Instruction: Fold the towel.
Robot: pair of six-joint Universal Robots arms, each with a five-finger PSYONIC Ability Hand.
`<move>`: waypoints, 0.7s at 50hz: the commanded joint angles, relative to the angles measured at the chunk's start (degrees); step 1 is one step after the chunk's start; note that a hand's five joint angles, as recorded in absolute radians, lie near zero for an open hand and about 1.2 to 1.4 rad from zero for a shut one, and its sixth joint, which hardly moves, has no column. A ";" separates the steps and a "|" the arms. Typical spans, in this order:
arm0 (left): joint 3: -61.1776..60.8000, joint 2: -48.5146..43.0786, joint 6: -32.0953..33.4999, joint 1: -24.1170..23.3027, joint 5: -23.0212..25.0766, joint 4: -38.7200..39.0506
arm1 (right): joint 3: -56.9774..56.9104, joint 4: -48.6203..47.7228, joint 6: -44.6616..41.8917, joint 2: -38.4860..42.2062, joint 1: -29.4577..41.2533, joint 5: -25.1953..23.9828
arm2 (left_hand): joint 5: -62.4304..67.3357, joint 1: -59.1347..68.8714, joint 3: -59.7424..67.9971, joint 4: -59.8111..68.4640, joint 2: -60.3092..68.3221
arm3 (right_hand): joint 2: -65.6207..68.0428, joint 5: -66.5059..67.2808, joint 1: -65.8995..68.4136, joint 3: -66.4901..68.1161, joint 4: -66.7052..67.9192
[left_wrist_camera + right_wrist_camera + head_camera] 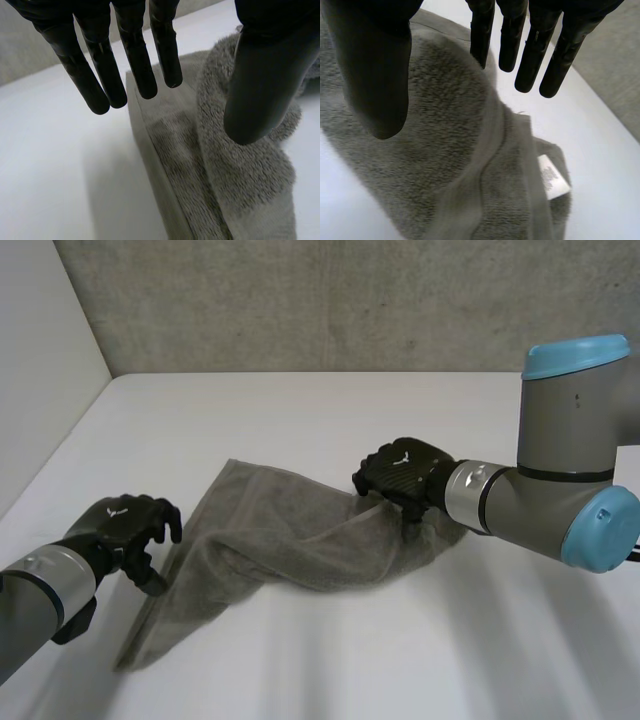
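Black left hand (120, 530) is beside the left edge of the bunched grey fluffy towel (290, 540), mid white counter (420, 660). Its fingers (137, 65) are half curled and empty. Black right hand (400, 472), above the towel's right end, is open and empty too. I think each should pinch a corner tight.

Towel (300, 540) end hidden under right robot hand (400, 472); label (552, 177) print unreadable.
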 commanded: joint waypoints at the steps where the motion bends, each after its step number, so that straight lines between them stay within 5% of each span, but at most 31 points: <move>1: -0.29 -3.96 -2.52 0.08 0.84 -1.28 | 0.03 0.63 -0.06 0.16 0.08 -0.61 | -12.61 -2.64 -2.43 -2.87 -2.97 | -0.52 1.15 -0.27 -0.75 -0.46; 17: 0.94 -12.58 -5.33 -0.98 0.76 -0.14 | 1.26 0.63 -7.97 1.83 1.05 0.88 | -0.84 9.13 9.34 8.91 8.80 | 11.92 13.60 12.18 11.69 11.99; 20: 1.82 -12.75 -5.77 -1.15 0.58 0.91 | 0.99 0.45 -8.41 1.83 1.05 0.80 | 11.95 21.92 22.12 21.69 21.59 | 28.91 30.59 29.16 28.68 28.98; 22: 3.39 -12.75 -5.94 -1.15 0.14 1.96 | 0.21 -0.33 -8.49 1.83 1.05 1.58 | 26.69 36.66 36.87 36.43 36.33 | 52.64 54.32 52.90 52.42 52.71; 35: 10.25 -13.63 -8.93 -1.59 -0.48 3.37 | -0.85 -8.85 -7.97 1.48 1.05 5.19 | 26.73 36.70 36.90 36.47 36.37 | 52.74 54.42 52.99 52.51 52.80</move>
